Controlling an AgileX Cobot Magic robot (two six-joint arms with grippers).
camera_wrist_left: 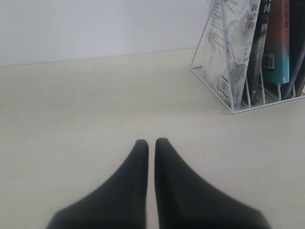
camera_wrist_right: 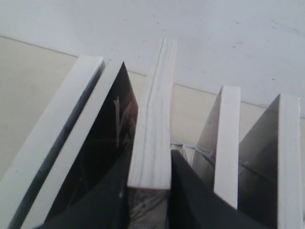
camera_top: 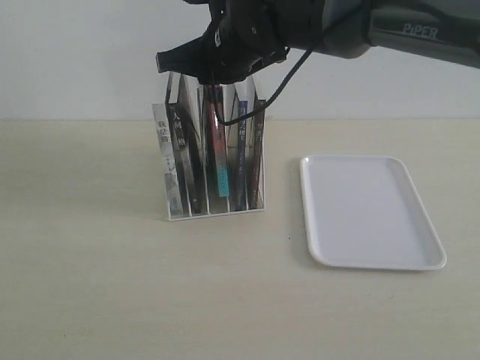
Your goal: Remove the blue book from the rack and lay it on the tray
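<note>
The right claw (camera_wrist_right: 149,160) pinches the top edge of what looks like the red-and-teal book (camera_top: 220,161) in the rack (camera_top: 214,214). The blue book (camera_top: 240,165) stands in the next slot, untouched, so lifting now would likely pull out the wrong one.

The rack (camera_top: 214,214) is white wire with upright dividers and stands with books filling its slots. The blue book (camera_top: 241,169) stands near the rack's 3 o'clock end. It is almost upright, and its narrow dark blue spine with pale characters faces outward. The tray (camera_top: 367,214) is white, flat and low-rimmed with rounded corners. It lies at the rack's 4 o'clock, apart from it.
</note>
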